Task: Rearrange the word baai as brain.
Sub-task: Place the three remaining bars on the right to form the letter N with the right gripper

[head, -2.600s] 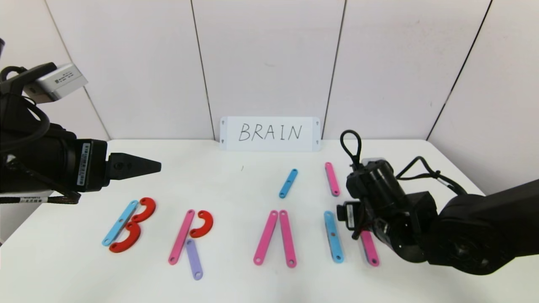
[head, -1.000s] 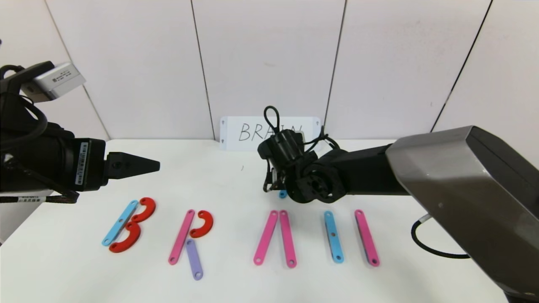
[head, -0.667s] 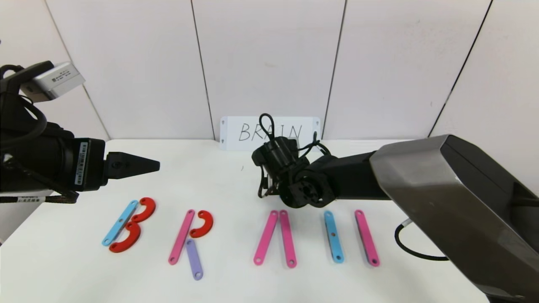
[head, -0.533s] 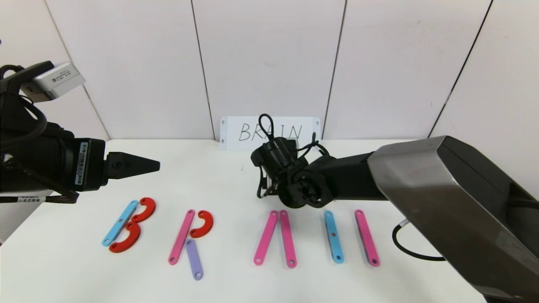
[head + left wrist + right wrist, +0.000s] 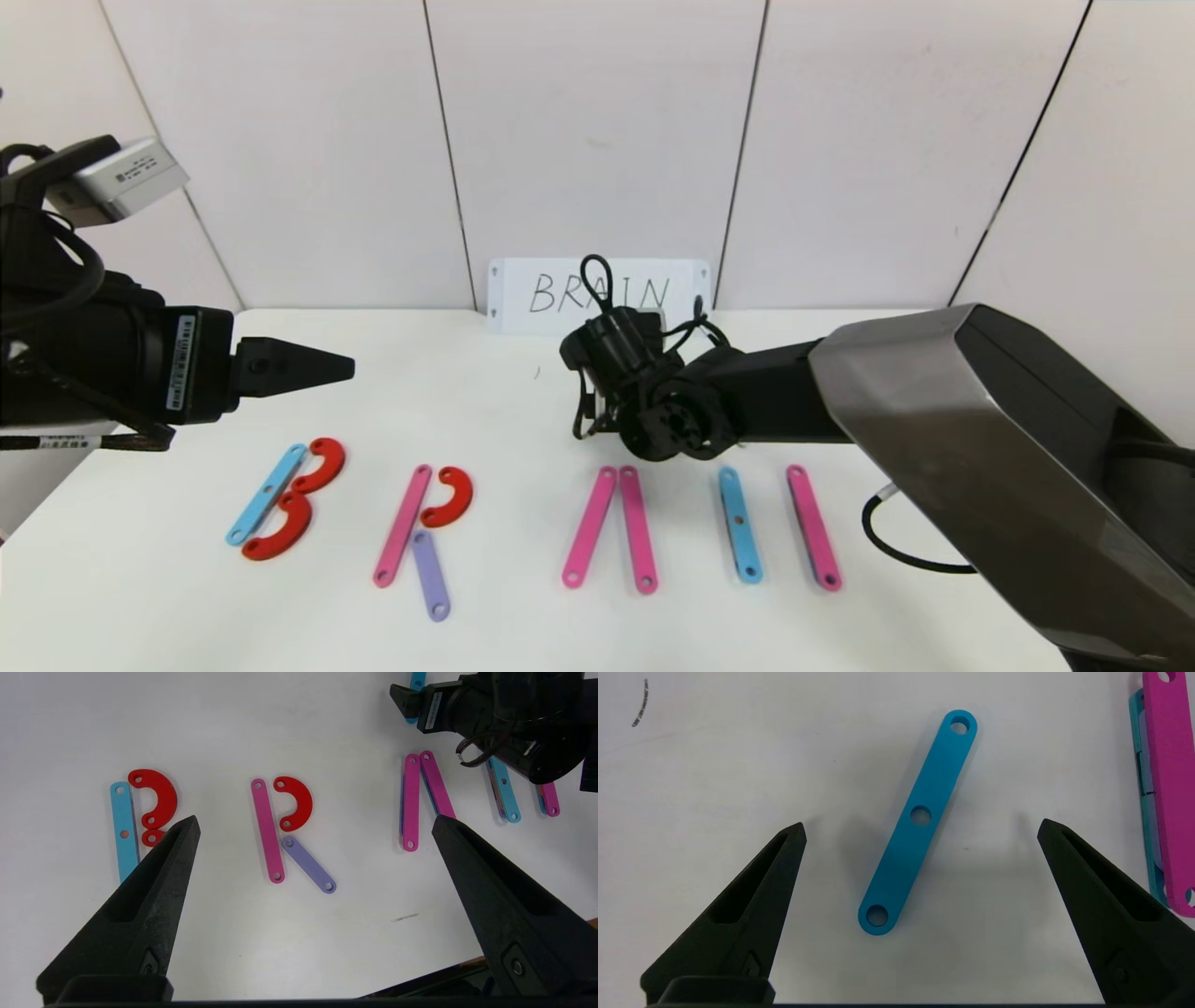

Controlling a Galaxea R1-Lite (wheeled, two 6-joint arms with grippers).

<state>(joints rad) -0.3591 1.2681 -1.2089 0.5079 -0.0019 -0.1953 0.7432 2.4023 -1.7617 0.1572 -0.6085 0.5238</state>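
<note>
Right pincer [image 5: 920, 830] hovering spread wide over a loose blue strip [image 5: 919, 822], which lies flat on the white desk [image 5: 523, 401] behind the pink A [image 5: 611, 527] and is hidden under the wrist from the head camera. Nothing gripped. Left pincer [image 5: 315, 826] parked above the desk's left side, likewise spread and empty, looking down on the blue-and-red B [image 5: 285, 499] and the R [image 5: 420, 532].

Front row reads B, R, A, then a blue I [image 5: 739, 525] and a single pink strip [image 5: 814, 527], so the N looks unfinished; this loose blue strip seems meant for it. White card [image 5: 599, 296] with the handwritten word leaning at the back wall.

Risks from here, as judged:
- Strip lying diagonal between the fingertips [image 5: 784, 858], not square to them; closing as is could twist it or squirt it sideways.
- Strip thin and flat on the desk; too shallow a descent closes on air, too deep jams the tips into the surface.
- Top of the A lies just beside; a skidding strip or a drifting finger could knock it apart.
- Carrying low toward the N could sweep the I.
</note>
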